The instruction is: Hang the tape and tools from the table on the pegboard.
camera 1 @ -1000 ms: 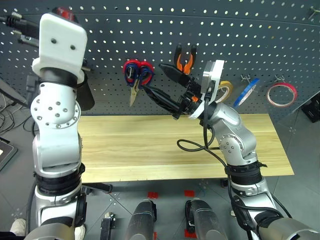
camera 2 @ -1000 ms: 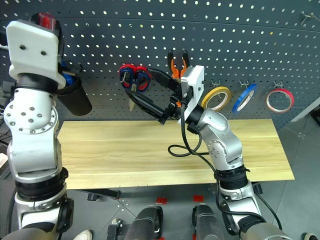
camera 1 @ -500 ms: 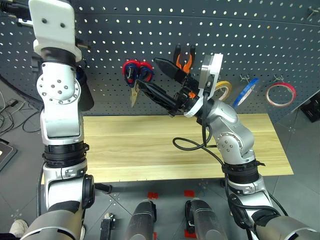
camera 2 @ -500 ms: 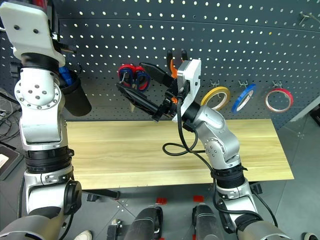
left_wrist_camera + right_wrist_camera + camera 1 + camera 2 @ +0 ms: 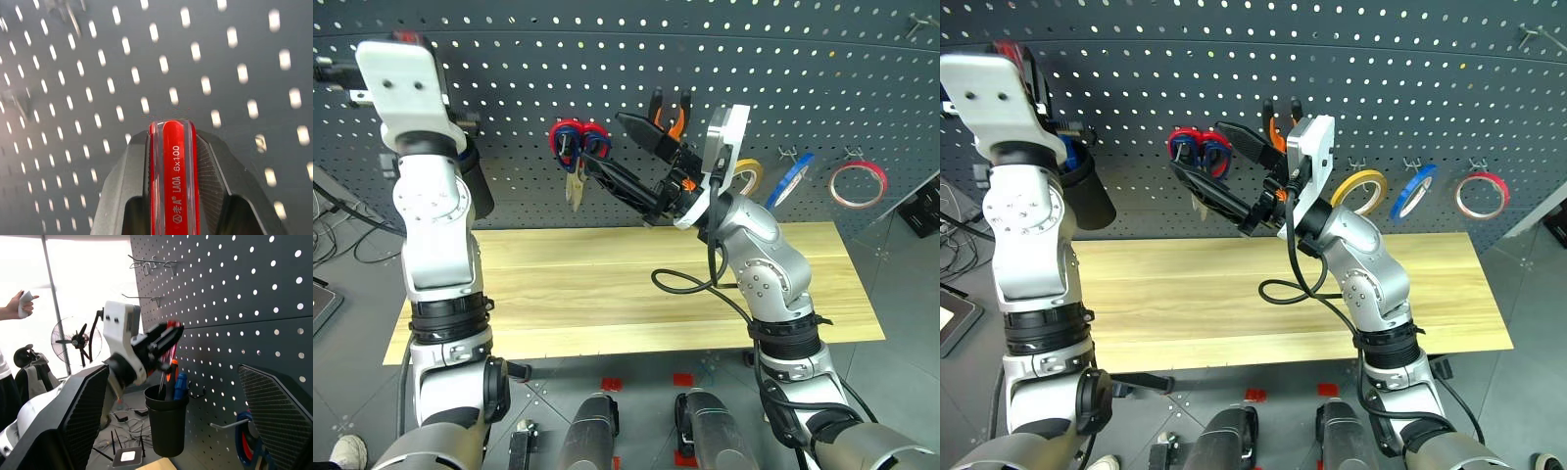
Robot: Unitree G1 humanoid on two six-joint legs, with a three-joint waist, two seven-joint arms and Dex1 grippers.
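Note:
My left gripper [image 5: 173, 139] is shut on the red-handled screwdriver [image 5: 173, 186], held up close to the pegboard [image 5: 822, 88] just above a black cup [image 5: 476, 188]. From the right wrist view, the screwdriver [image 5: 170, 339] hangs over the cup [image 5: 167, 426]. My right gripper [image 5: 605, 143] stands open and empty at mid-board, pointing toward the scissors [image 5: 574, 139] with red and dark blue handles hanging together. The orange-handled pliers [image 5: 674, 117] hang behind it. The red tape [image 5: 857, 184] hangs at the far right. The wooden table [image 5: 558, 284] lies below.
A yellow roll [image 5: 751, 174] and a blue roll [image 5: 795, 176] hang left of the red tape. The cup holds a blue screwdriver [image 5: 180, 384] and an orange one [image 5: 171, 374]. A person's hand [image 5: 22, 301] and a fan [image 5: 78, 340] show past the board's left end.
My left arm has swung away from the camera toward the pegboard and sunk a little, carrying the screwdriver over the cup. The right arm has shifted slightly.

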